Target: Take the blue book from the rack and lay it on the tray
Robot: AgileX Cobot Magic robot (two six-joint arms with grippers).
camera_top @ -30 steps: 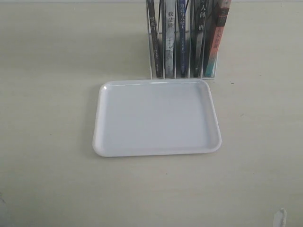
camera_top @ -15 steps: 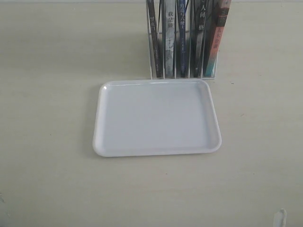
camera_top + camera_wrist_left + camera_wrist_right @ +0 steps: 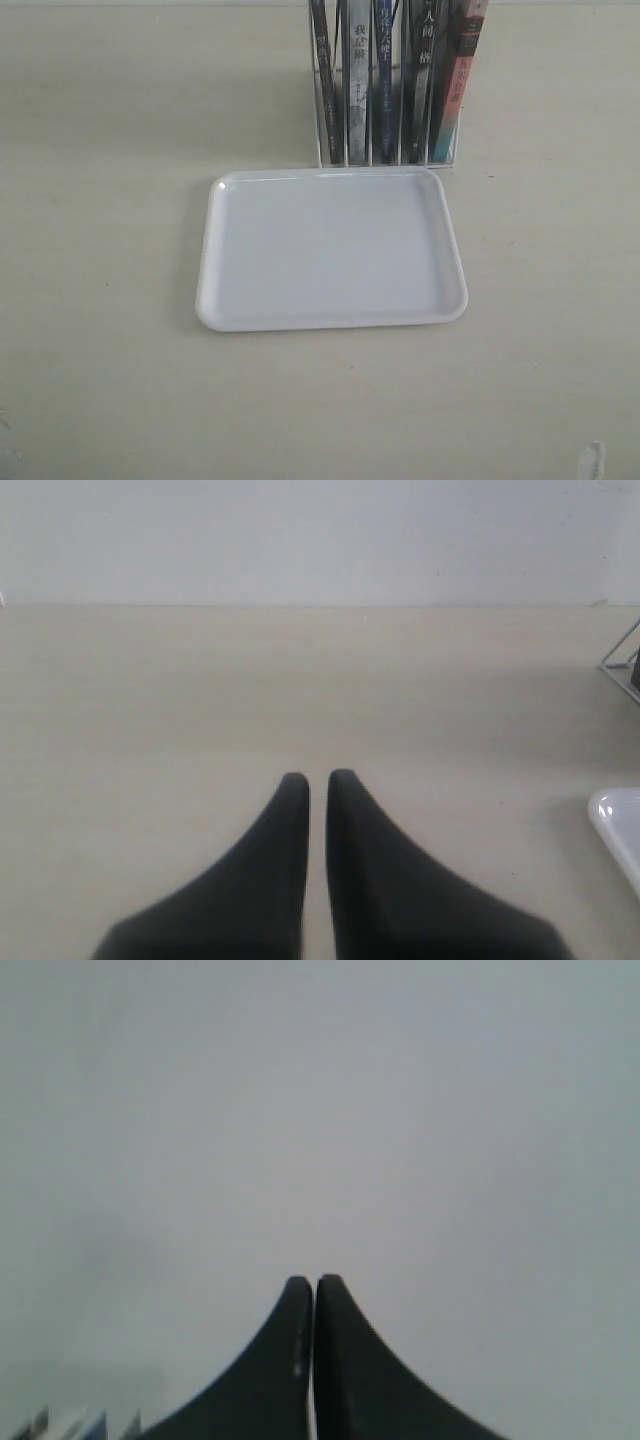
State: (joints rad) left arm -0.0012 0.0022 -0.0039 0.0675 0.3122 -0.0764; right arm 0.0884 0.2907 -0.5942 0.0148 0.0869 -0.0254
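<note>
Blue book [image 3: 384, 90] upright in rack [image 3: 322, 130], 3rd of 5 spines from left, just behind tray [image 3: 205, 270], left gripper [image 3: 318, 777] closed over table [image 3: 200, 680], well apart from book, right gripper [image 3: 314, 1282] closed, nothing held, apart from book.

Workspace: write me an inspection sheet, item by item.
Surface: pale table, a few small marks seen.
Job's things: blue book upright in the rack; tray lies in front of the rack, holding nothing.
Clutter: other books in the rack; small pale thing at the table edge, cannot tell what.
Grippers: left gripper and right gripper shut, empty.
Cables: nothing seen.
Surroundings: plain wall.
</note>
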